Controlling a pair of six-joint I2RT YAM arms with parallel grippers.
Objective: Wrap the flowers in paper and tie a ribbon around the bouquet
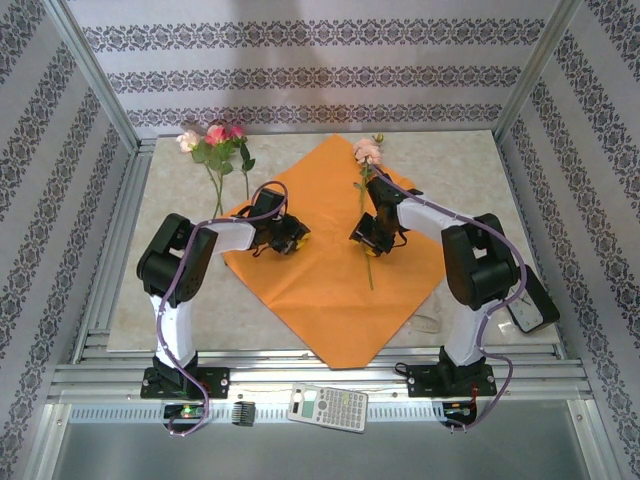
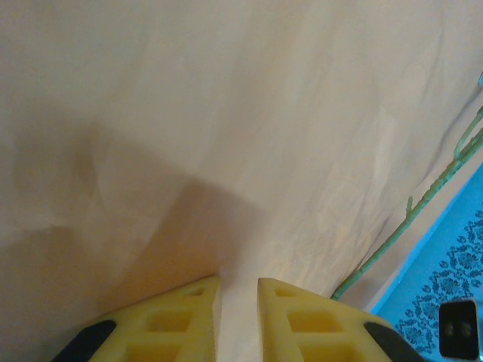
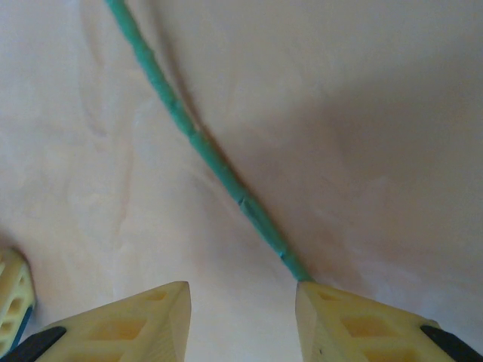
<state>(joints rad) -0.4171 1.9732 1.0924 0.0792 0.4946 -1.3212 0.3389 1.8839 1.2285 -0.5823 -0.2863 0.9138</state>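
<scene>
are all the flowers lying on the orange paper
No, three roses have their heads on the bare table, off the paper.

One stem (image 1: 369, 272) crosses the paper (image 1: 330, 310); its near corner lies bare.

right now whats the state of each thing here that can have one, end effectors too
paper: spread flat, nothing wrapped
single pale rose: lying on the paper, not held
rose bunch: lying off the paper, far left
left end effector: narrow gap, empty, over the paper
right end effector: open, stem runs to one finger, not clamped
</scene>
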